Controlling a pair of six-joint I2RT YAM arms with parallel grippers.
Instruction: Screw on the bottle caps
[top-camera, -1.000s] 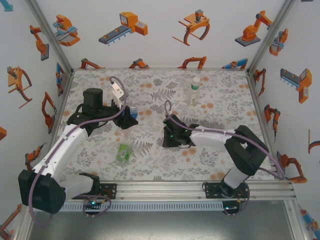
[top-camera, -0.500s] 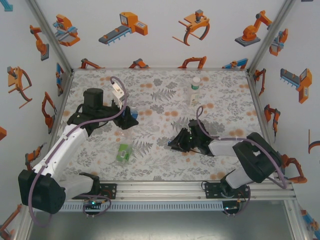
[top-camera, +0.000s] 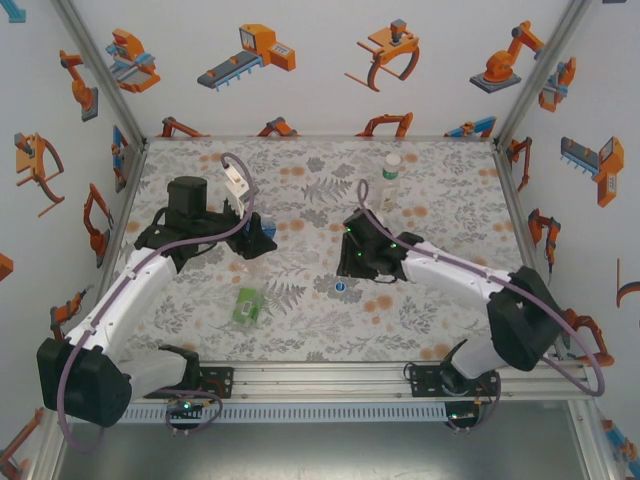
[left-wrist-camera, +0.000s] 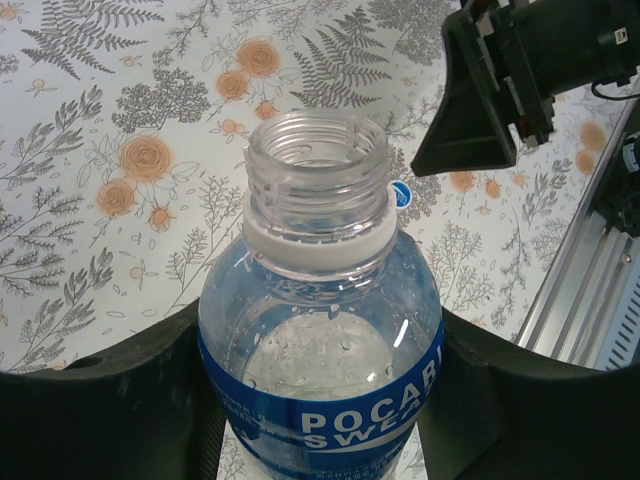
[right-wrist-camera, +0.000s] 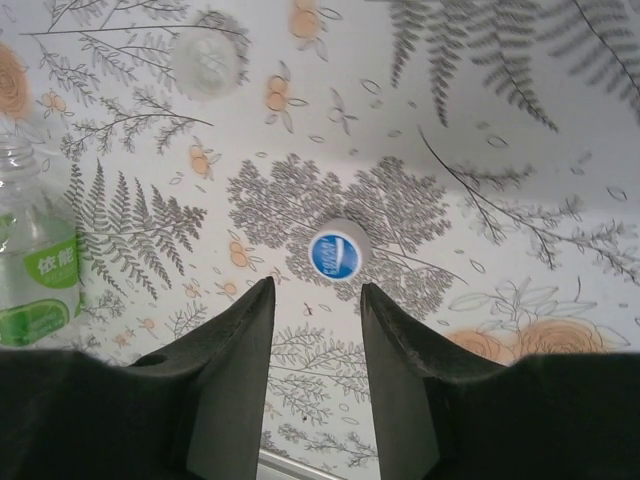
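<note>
My left gripper (left-wrist-camera: 318, 335) is shut on the blue-labelled bottle (left-wrist-camera: 318, 300), which stands upright with its threaded neck open. In the top view that left gripper (top-camera: 256, 233) and bottle (top-camera: 266, 222) are left of centre. A white bottle cap with a blue top (right-wrist-camera: 337, 252) lies flat on the floral cloth just beyond the open, empty right gripper (right-wrist-camera: 316, 290). From above, this cap (top-camera: 341, 288) lies just near of the right gripper (top-camera: 347, 268). A second, pale cap (right-wrist-camera: 207, 62) lies further off. The green-labelled bottle (top-camera: 247, 305) lies on its side.
The slim bottle (top-camera: 390, 180) with a green-and-white label stands capped at the back of the table. The metal rail (top-camera: 320, 378) runs along the near edge. Printed walls close in the left, right and back sides.
The right gripper has opened and the right arm has swung toward the table's middle. The blue-topped cap now shows on the cloth below it. The left arm has held still.
</note>
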